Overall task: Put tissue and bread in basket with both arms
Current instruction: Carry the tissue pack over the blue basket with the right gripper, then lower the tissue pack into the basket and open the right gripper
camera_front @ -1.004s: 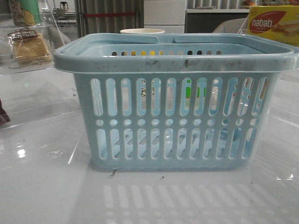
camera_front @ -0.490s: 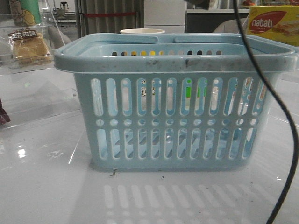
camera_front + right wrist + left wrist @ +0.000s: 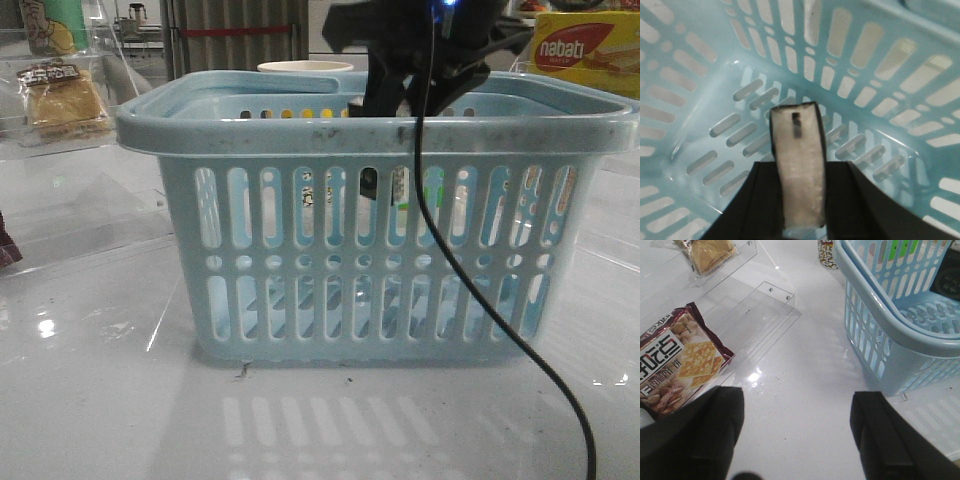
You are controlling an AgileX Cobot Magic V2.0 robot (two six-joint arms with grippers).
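The light-blue slotted basket (image 3: 380,260) stands mid-table and also shows in the left wrist view (image 3: 875,325). My right gripper (image 3: 797,200) is down inside the basket (image 3: 700,100), shut on the tissue (image 3: 797,150), a narrow pack with black edges and a pale face, held above the floor. From the front, the right gripper (image 3: 395,90) dips behind the rim and the tissue (image 3: 370,182) shows through the slots. The bread (image 3: 65,100), golden-brown in a clear wrapper, lies on a clear shelf at the far left; it also shows in the left wrist view (image 3: 707,252). My left gripper (image 3: 796,400) is open and empty over bare table.
A maroon cracker pack (image 3: 675,365) lies on a clear acrylic tray left of my left gripper. A yellow-red nabati box (image 3: 585,50) stands at the back right. A white cup (image 3: 305,67) sits behind the basket. The right arm's black cable (image 3: 480,310) hangs in front of the basket.
My right arm has come into the front view from above and lowered into the basket with the tissue. The basket and bread have not moved.
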